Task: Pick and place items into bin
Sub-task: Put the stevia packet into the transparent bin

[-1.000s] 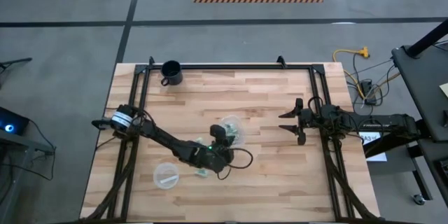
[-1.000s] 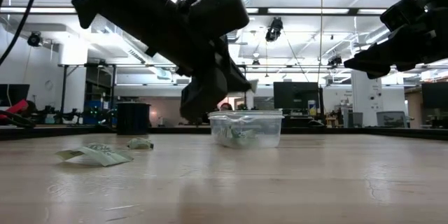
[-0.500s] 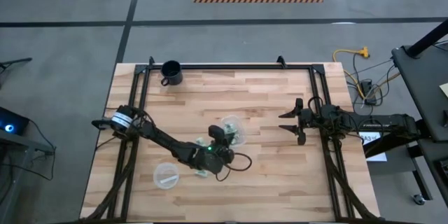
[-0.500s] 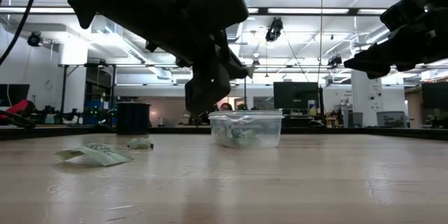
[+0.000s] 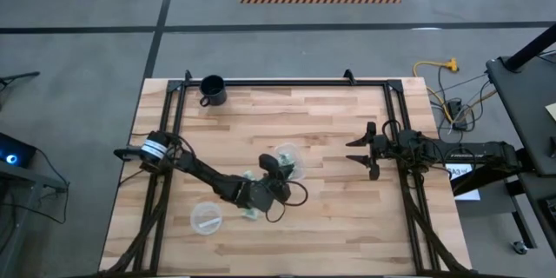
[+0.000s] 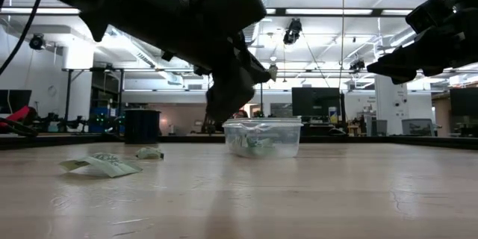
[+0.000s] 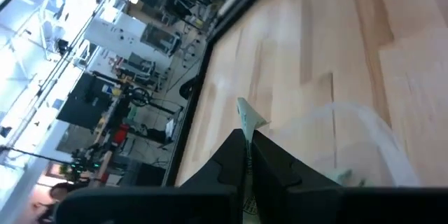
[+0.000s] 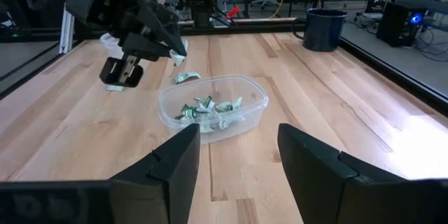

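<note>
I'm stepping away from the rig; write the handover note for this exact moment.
Left end effector: shut on a wrapped piece, raised beside the clear cup.
Right end effector: open, empty, waiting at the table's right side.
Done: several pieces lie in the cup.
Left: drop the held piece in, then collect the loose pieces on the table near the flat clear dish.

The high view looks straight down on the whole wooden table (image 5: 330,139). The low view faces level across it. Each wrist view looks past its own fingers; all four share the clear cup (image 8: 213,108).
</note>
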Controlling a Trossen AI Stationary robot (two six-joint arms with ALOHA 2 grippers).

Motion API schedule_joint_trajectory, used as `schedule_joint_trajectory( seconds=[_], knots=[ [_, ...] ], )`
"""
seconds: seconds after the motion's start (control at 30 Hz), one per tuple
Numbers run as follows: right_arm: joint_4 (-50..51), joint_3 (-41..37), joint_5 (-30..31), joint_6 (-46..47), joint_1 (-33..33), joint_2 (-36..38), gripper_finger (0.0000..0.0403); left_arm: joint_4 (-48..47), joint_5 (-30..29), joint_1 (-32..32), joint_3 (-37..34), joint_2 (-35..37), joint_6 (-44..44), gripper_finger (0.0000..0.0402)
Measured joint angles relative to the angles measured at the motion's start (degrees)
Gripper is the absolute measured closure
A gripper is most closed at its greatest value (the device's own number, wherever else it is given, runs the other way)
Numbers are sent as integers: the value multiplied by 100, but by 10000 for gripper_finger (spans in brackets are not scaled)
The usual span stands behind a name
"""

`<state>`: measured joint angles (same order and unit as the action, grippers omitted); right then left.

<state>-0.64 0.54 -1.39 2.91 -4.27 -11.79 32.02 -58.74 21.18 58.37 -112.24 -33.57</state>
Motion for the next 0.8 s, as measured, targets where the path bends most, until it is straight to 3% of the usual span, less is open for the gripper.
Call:
schedule_joint_trajectory(
  seconds=[0.13, 0.3, 0.47, 0.67, 0.8],
  knots=[
    [1, 0, -4, 1, 2, -1, 220, 1017, 406, -55, -84, -156, -22, 401],
    [0, 0, -2, 3, 2, -2, 220, 1430, 366, -93, -103, -293, 27, 401],
    [7, 0, -2, 4, 2, 0, 220, 1908, 334, -127, -299, -291, 854, 401],
    [7, 0, 0, -8, 2, 2, 220, 3222, 318, -160, -858, -269, 1588, 401],
    [7, 0, 0, -2, 2, 2, 220, 3345, 319, -160, -1010, -232, 1882, 401]
  ],
)
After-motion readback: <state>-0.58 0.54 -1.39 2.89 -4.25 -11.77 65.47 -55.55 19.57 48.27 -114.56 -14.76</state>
